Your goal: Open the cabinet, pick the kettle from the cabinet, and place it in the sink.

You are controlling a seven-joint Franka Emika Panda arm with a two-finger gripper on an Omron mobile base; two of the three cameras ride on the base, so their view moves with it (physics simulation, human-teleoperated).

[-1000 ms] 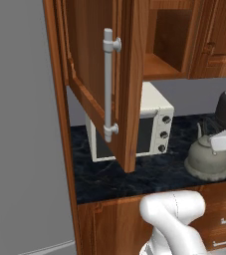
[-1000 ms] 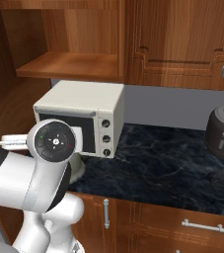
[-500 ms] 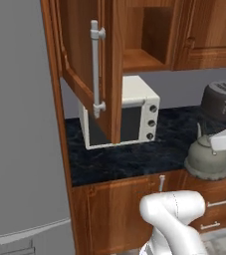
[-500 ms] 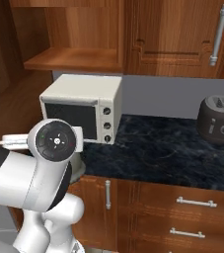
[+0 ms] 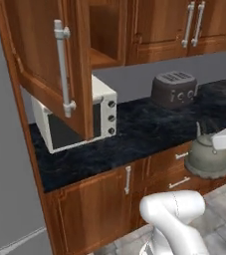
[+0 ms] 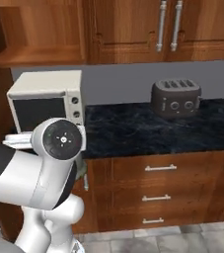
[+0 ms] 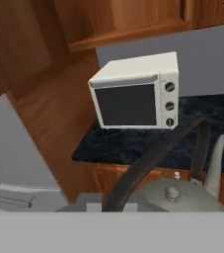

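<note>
Your fingers are clamped on the kettle's [image 5: 207,158] thin handle, holding it off the table [image 5: 134,132] at 4 o'clock, so a quick swing could tip or slip it.

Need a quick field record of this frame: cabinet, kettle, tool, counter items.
cabinet: door swung open, bar handle facing out, shelf inside bare where visible
kettle: out of the cabinet, held up in front of the lower drawer fronts, upright
tool: shut on the kettle's arched dark handle, seen in the hand view
toaster oven: white, on the dark counter below the open cabinet
toaster: dark, on the counter, farther along toward the right
task stage: kettle picked, not yet placed
</note>
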